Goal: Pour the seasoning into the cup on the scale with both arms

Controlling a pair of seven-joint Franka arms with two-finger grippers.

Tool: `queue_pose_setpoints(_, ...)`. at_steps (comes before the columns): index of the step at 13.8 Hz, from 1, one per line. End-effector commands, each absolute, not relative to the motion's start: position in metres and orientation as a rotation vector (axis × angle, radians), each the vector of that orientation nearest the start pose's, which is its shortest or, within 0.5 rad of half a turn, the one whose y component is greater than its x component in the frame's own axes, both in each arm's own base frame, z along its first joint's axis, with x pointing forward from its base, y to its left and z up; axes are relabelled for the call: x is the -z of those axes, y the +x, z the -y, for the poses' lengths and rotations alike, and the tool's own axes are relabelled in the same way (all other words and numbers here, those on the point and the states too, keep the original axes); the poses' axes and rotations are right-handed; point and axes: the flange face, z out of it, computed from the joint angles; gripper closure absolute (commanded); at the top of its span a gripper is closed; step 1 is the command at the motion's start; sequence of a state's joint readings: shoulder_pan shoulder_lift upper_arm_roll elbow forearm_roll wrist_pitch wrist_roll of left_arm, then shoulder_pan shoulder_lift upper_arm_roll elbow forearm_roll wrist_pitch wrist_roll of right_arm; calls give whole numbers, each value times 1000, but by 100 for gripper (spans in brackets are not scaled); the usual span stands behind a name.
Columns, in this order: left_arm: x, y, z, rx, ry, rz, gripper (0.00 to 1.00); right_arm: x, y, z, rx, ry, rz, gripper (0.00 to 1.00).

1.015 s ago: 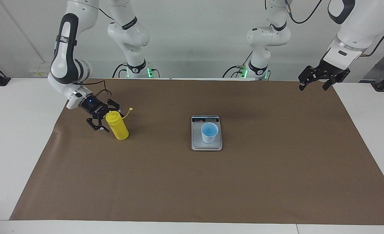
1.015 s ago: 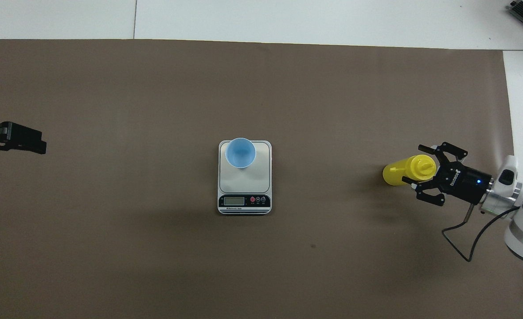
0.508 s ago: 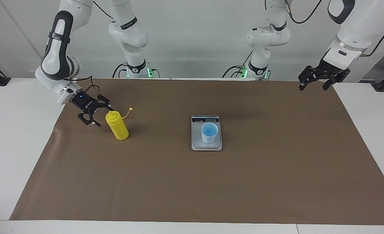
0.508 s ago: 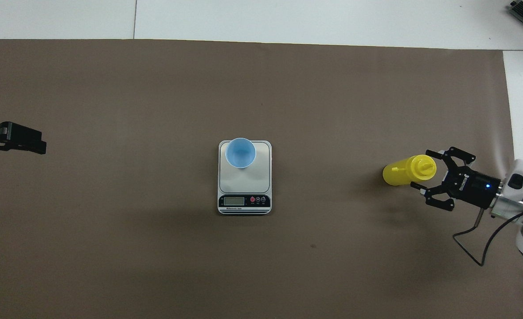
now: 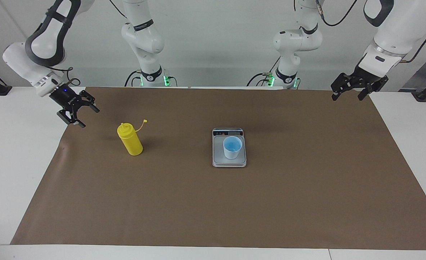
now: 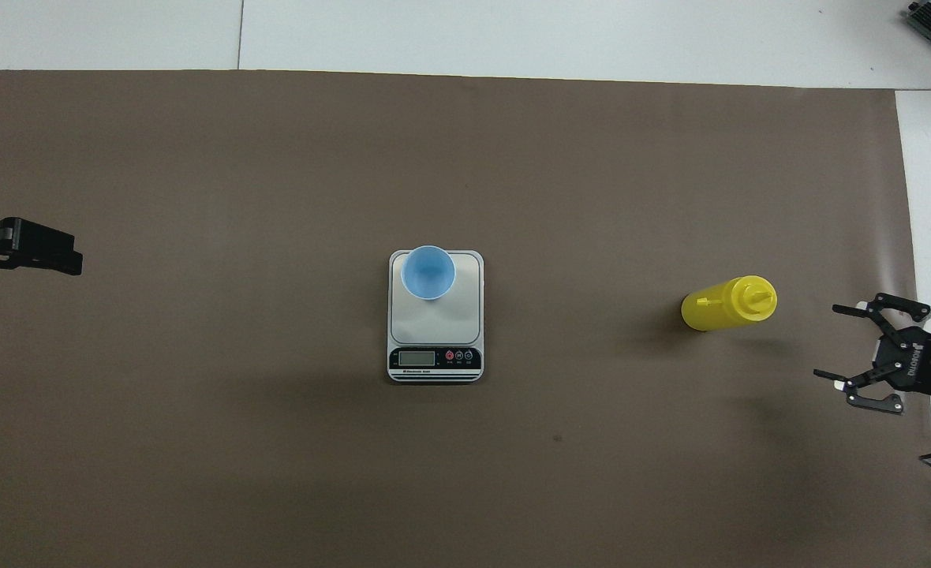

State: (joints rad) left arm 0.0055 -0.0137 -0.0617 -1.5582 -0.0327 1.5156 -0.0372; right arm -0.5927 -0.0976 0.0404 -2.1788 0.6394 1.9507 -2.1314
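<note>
The seasoning (image 5: 130, 141) stood upright on the brown mat (image 5: 213, 202) toward the right arm's end of the table (image 5: 18, 162), its small tethered cap (image 5: 145, 121) hanging off to one side. The cup (image 5: 232, 147) sat on the scale (image 5: 229, 162) at the middle of the mat, the dark display strip on the scale's edge nearest the robots. The right gripper (image 5: 77, 112) hung over the mat's edge, well apart from the seasoning, fingers spread and holding nothing. The left gripper (image 5: 348, 92) waited over the mat's edge at the left arm's end, fingers likewise spread and empty
</note>
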Motion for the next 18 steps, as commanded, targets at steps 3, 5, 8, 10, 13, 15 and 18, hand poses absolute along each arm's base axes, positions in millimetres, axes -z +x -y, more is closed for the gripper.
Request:
queue_pose_setpoints(3, -633, 538, 31, -55, -3159, -33, 0, -500, 474, 197, 495, -2438, 1656, 0)
queue_pose_setpoints(5, -633, 538, 31, -52, -3158, -33, 0, -522, 480, 176, 433, -2558, 1539, 0)
queue_pose_setpoints(8, -633, 538, 31, -55, -3157, -33, 0, -540, 482, 154, 317, -2709, 1251, 0)
queue_pose_setpoints(10, -633, 538, 31, -55, -3159, -35, 0, -560, 486, 142, 236, -2832, 1044, 0)
queue_pose_setpoints(13, -633, 538, 31, -55, -3157, -33, 0, -570, 492, 116, 133, -2970, 783, 0)
queue_pose_setpoints(15, -633, 538, 31, -55, -3157, -33, 0, -584, 499, 88, 76, -3060, 624, 0)
queue_pose_setpoints(18, -633, 538, 31, -55, -3157, -33, 0, -599, 502, 64, 50, -3114, 333, 0)
